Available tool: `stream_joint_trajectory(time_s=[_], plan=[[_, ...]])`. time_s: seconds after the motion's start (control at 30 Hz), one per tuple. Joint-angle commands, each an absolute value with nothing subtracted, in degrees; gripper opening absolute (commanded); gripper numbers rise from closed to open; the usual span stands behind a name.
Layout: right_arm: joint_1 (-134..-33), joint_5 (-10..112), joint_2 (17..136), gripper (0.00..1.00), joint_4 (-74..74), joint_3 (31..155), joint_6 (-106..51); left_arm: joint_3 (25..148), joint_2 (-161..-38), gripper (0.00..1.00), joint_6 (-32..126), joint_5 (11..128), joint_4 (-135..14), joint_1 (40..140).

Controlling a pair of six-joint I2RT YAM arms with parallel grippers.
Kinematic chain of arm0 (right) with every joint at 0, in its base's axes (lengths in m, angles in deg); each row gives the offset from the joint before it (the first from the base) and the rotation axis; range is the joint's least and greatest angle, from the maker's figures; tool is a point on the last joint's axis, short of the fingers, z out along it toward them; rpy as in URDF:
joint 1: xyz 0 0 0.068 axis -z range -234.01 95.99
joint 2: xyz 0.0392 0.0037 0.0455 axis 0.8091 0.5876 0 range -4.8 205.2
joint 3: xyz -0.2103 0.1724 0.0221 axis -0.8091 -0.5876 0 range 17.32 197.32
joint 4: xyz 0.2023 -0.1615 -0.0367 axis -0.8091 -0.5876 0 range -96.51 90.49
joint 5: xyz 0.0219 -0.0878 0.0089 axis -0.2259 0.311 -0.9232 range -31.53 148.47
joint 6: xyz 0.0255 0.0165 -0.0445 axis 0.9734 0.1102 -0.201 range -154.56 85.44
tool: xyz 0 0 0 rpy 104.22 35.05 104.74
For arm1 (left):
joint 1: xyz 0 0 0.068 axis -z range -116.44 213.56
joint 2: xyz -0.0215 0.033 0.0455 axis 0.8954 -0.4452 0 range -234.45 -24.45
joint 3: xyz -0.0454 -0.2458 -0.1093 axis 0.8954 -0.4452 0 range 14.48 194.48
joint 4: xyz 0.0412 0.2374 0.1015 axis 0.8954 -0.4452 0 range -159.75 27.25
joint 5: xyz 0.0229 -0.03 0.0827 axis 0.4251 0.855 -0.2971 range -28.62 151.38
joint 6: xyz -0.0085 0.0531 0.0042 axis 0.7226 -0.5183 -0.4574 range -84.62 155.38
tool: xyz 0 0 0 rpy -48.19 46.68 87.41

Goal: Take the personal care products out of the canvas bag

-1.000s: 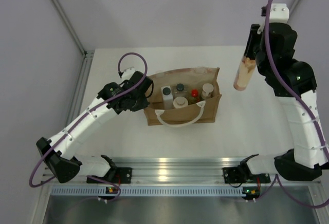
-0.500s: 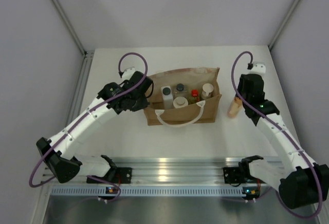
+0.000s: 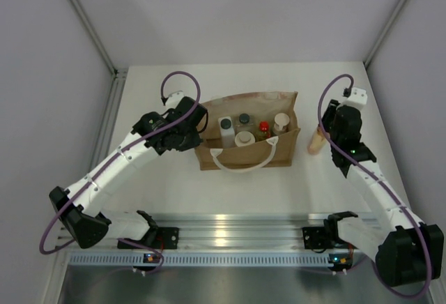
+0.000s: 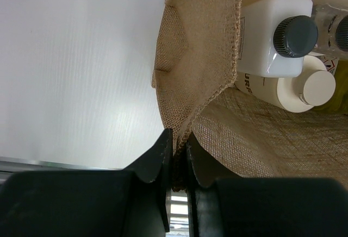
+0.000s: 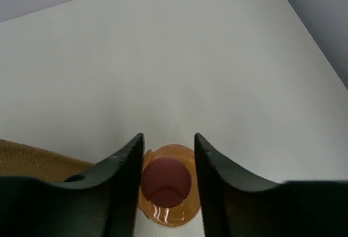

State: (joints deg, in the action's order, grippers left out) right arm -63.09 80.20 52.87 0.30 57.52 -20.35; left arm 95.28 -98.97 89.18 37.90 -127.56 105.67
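Right gripper is opening around the orange bottle, fingers either side of it just below the pink cap. The bottle is upright, its long axis at a steep angle to the gripper. It sits outside the canvas bag, just beside the right wall and over bare table. It looks down or nearly down, but I can't confirm base contact from these views. Left gripper is closed tight on the bag's left rim, pinching the fabric and holding the mouth open, so that arm is tied up as an anchor. What looks like five bottles stand upright in the bag, caps up. The cream-capped bottle is at the right end, then the red-capped bottle. The white bottle with the dark cap is nearest the left gripper. My read: this is the place step for the orange bottle, so keep opening the fingers and pull straight up along the bottle axis to avoid tipping it. The next pick falls to the right arm, since it's the free one. Nearest target is the cream-capped bottle, to its left just over the bag wall. It's a vertical grab from above, and the risk is snagging the rim or the white handle.
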Motion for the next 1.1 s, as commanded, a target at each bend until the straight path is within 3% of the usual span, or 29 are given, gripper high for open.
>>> stream_joint_trajectory(time_s=[0.0,0.07,0.13,0.2,0.47,0.7,1.07], plan=[[-62.5,77.2,51.4,0.42,-2.7,61.0,-21.6,95.9,-98.5,0.0,88.3,35.3,-128.4,105.7],[-62.6,76.7,52.4,0.74,-5.4,63.8,-22.8,96.1,-99.0,0.0,88.2,35.0,-128.3,105.7],[-62.6,76.0,53.2,0.86,-7.8,67.4,-23.0,96.2,-99.3,0.0,88.1,35.0,-128.3,105.7],[-62.6,74.9,54.0,0.92,-11.6,72.0,-23.2,96.4,-99.6,0.0,87.9,35.1,-128.3,105.7],[-67.4,64.9,60.7,0.86,-30.1,92.2,-19.0,97.5,-99.9,0.0,87.9,34.1,-128.4,105.7],[-85.4,64.4,71.5,0.8,-46.9,111.1,-11.4,97.4,-100.1,0.0,88.8,34.0,-128.4,105.7],[-104.0,67.3,88.2,0.77,-57.3,121.9,-6.8,92.9,-98.1,0.0,92.1,35.5,-128.3,105.7]])
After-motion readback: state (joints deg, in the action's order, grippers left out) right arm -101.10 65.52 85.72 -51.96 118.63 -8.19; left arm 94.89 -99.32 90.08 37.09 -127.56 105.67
